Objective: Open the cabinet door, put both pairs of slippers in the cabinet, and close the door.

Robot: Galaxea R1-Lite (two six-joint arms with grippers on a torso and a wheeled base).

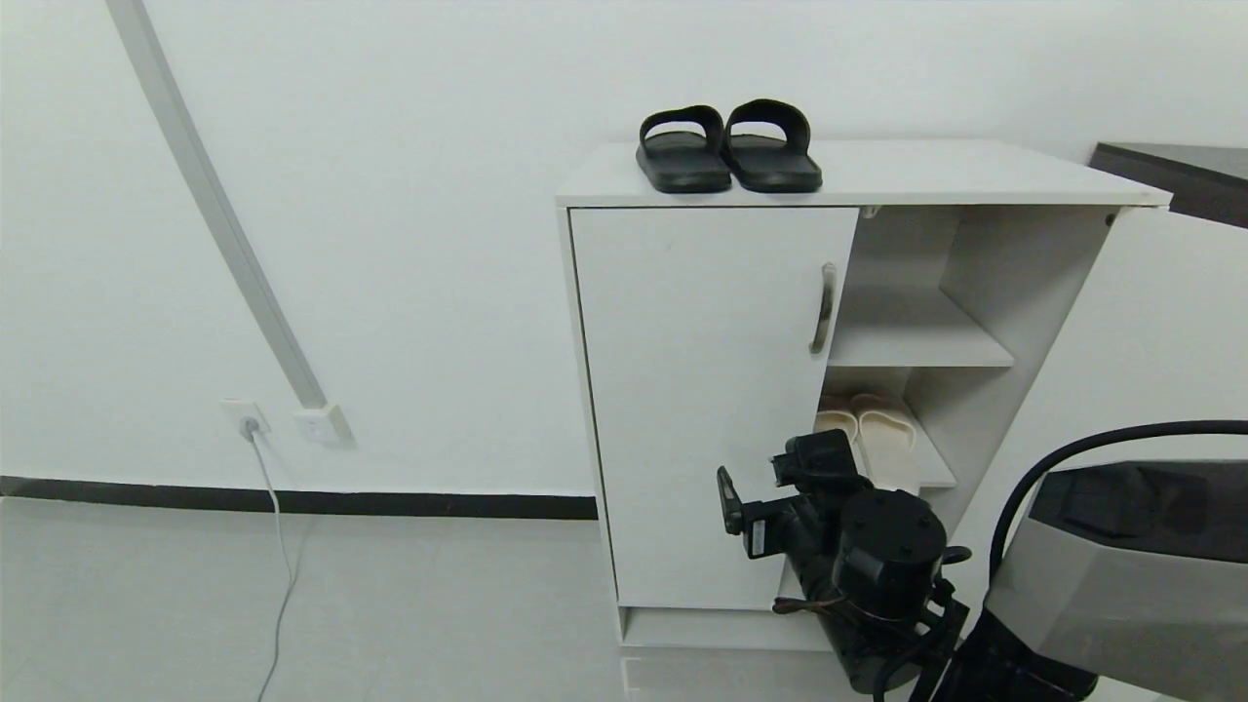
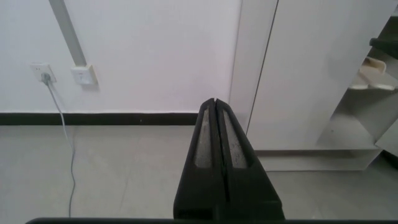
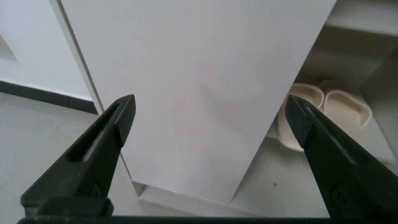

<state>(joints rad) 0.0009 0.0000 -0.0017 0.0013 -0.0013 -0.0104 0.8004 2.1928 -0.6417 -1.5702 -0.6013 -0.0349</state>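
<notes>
White laminate makes up the cabinet (image 1: 877, 174), which stands against a pale wall. Its left door (image 1: 702, 409) is closed, with a metal handle (image 1: 826, 307) near the inner edge. Its right door (image 1: 1170, 331) is swung wide open. A pair of black slippers (image 1: 729, 151) sits side by side on the cabinet's top, toward the left half, toes facing the wall. A pair of cream slippers (image 1: 877, 429) lies on the lower shelf inside the open compartment. The upper shelf (image 1: 916, 336) is above them.

The right gripper (image 3: 210, 106) hangs low before the closed door's lower part, near its inner edge. Its fingers are spread wide with nothing between them, and the cream slippers lie beyond one fingertip. The left gripper (image 2: 214, 104) has its fingers pressed together, gripping nothing, and points at the floor and wall to the cabinet's left.

On that wall a socket (image 1: 244, 417) holds a plug whose cable (image 1: 283, 546) trails down onto the floor, beside a slanting grey conduit (image 1: 214, 205).
</notes>
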